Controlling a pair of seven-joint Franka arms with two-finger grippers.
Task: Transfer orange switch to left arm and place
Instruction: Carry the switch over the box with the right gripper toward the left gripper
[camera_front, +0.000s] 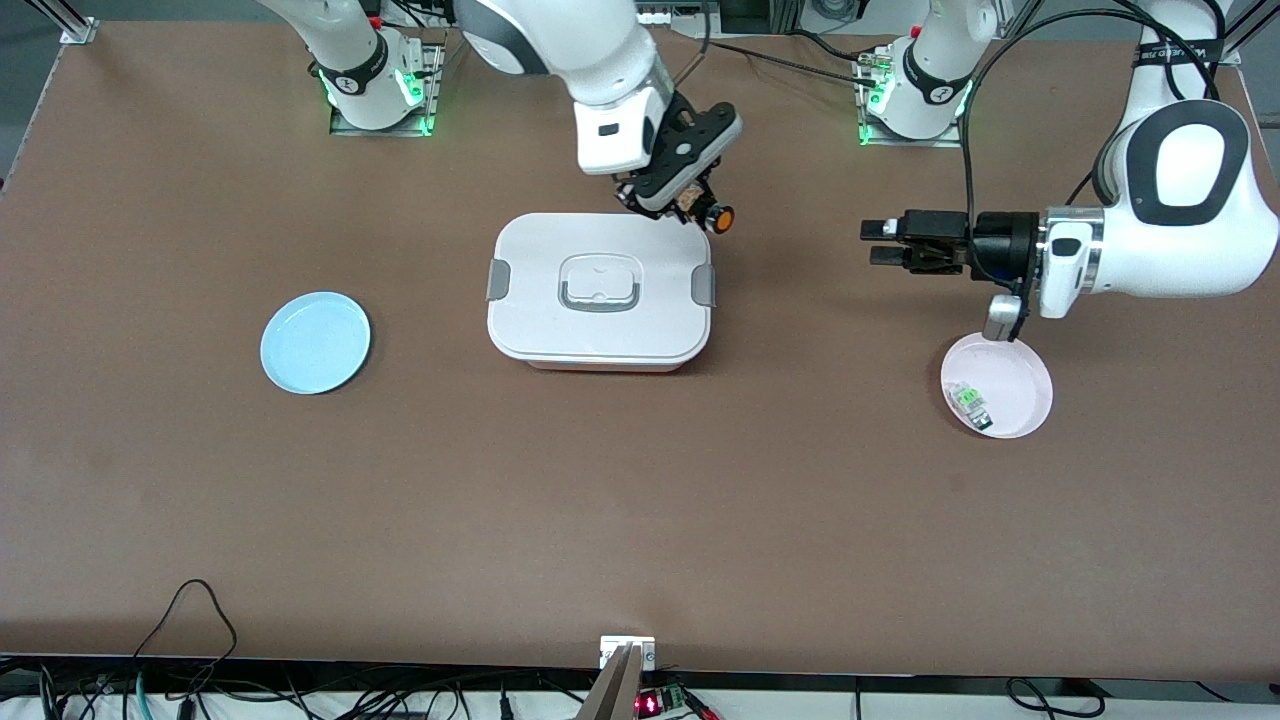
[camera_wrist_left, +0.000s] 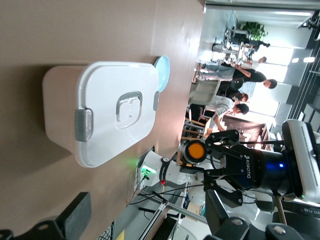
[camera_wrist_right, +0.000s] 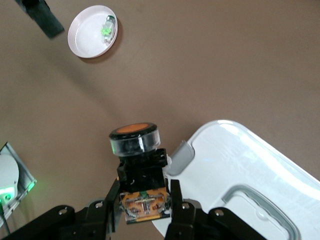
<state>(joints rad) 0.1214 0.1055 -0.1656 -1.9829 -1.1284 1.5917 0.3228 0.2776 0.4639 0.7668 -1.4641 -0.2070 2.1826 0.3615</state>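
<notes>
We see the right gripper over the box corner, fingers pinching the orange switch, our left gripper waiting above the worktop, fingers spread

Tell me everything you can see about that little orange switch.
The orange switch is tiny: a round orange cap in a clear ring on a black body, with a small circuit board at its base. The right gripper is shut on that body and holds it in the air, over the corner of the box, cap pointing outward.
</notes>
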